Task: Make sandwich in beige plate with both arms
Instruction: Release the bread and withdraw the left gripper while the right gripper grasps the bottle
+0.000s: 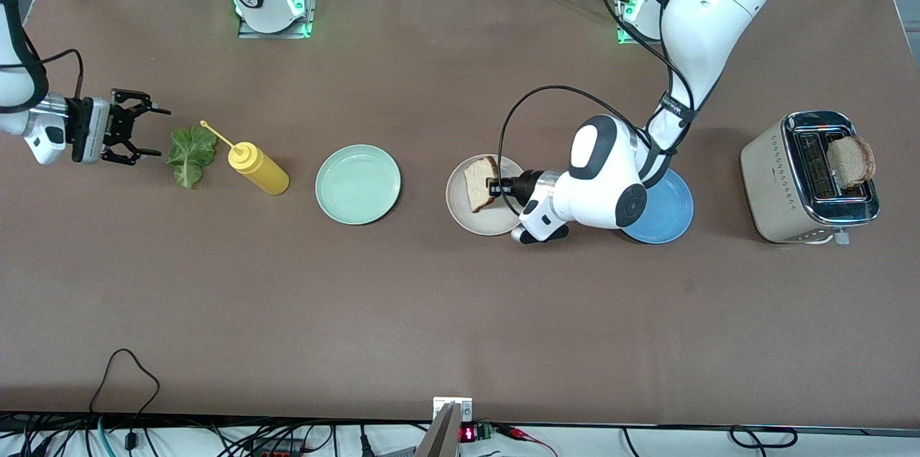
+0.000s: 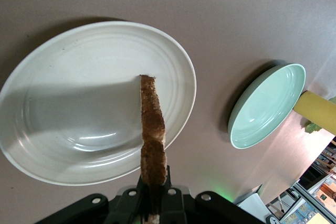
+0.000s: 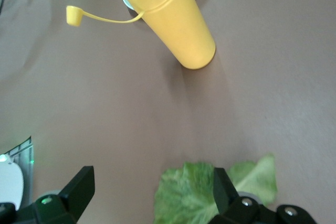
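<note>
While the left claw [image 1: 493,187] grips one bread slice [image 1: 481,183] by its crust edge and holds it on edge over the beige plate [image 1: 474,220], the sandwich exists only in pieces. In the left wrist view that slice [image 2: 153,145] hangs thin and upright above the plate's bowl [image 2: 68,103]; whether its lower edge touches the plate I cannot tell, and it is not yet released. A second slice [image 1: 850,161] stands in the toaster [image 1: 808,177] at the left arm's end of the table. The lettuce leaf [image 1: 191,154] lies flat on the table beside the yellow squeeze bottle [image 1: 259,168], toward the right arm's end. The right claw [image 1: 140,136] hovers spread wide beside the leaf, grasping nothing; its wrist view shows the leaf [image 3: 210,192] between its open fingers [image 3: 79,187]. I judge the task barely begun: the first slice must be laid down, the lettuce carried across, then the toaster slice set on top. The mint-green plate [image 1: 358,184] and blue plate [image 1: 668,216] hold nothing.
</note>
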